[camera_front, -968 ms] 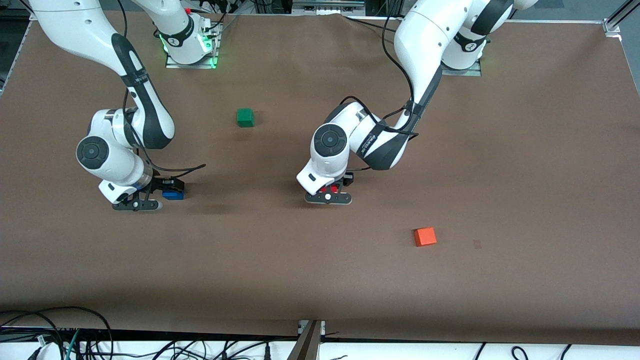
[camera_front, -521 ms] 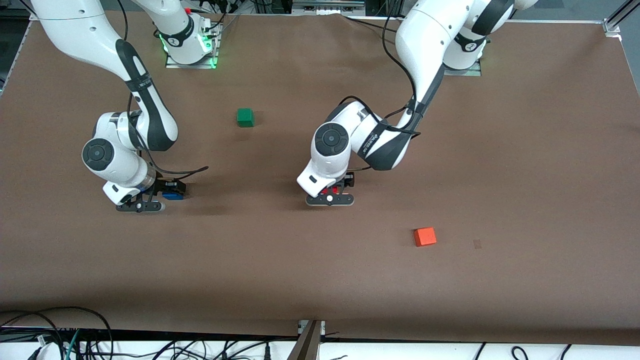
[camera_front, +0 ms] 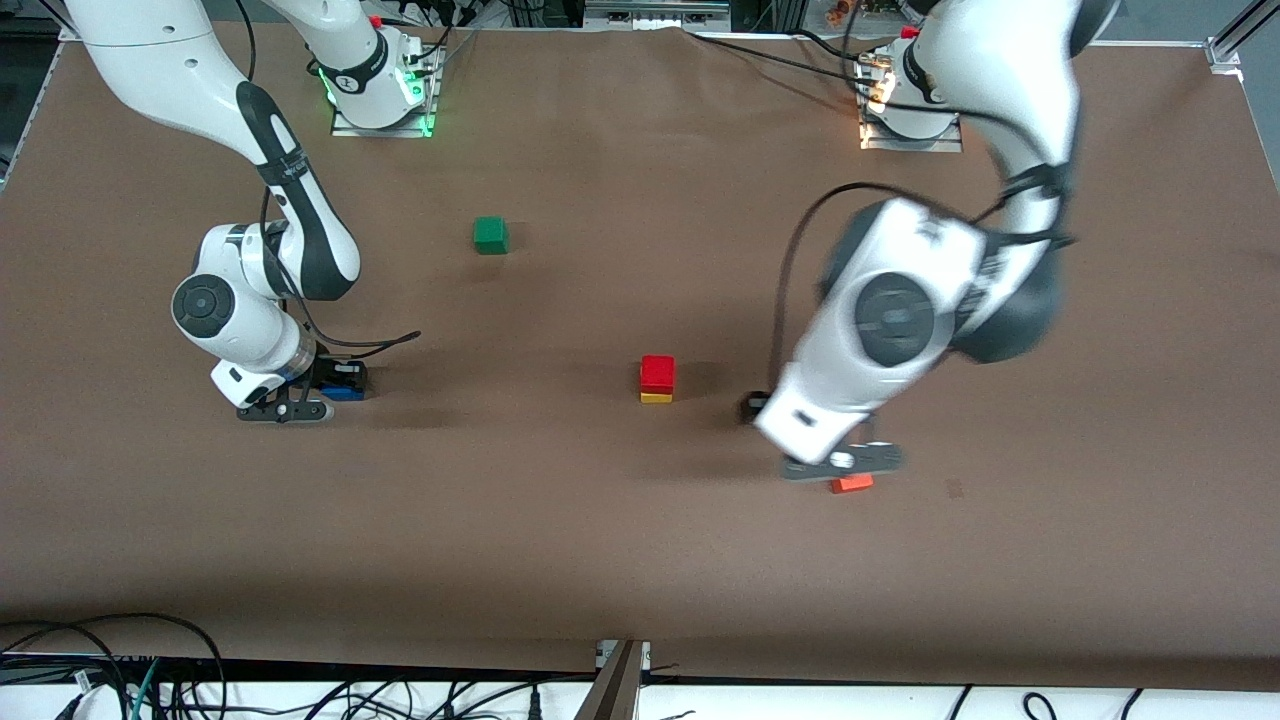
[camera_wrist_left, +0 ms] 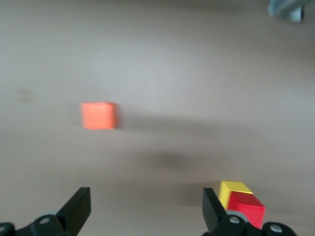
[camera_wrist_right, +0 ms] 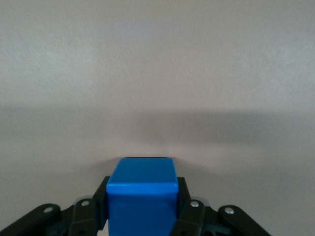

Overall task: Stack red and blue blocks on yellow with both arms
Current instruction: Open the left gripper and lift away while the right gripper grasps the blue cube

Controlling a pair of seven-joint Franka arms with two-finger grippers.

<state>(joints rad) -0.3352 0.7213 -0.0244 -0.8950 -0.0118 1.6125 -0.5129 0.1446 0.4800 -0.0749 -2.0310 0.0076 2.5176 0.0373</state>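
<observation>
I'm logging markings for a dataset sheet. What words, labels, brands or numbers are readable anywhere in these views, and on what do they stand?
None can be read.
Right arm: small lettering on its dark band, too small to read.
Left arm: blurred, no print legible.
Red block, yellow block, blue block, green block, orange block: plain faces, no marks.
Table: no signs.

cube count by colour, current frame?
red cube: 1
yellow cube: 1
blue cube: 1
green cube: 1
orange cube: 1
Total: 5
</observation>
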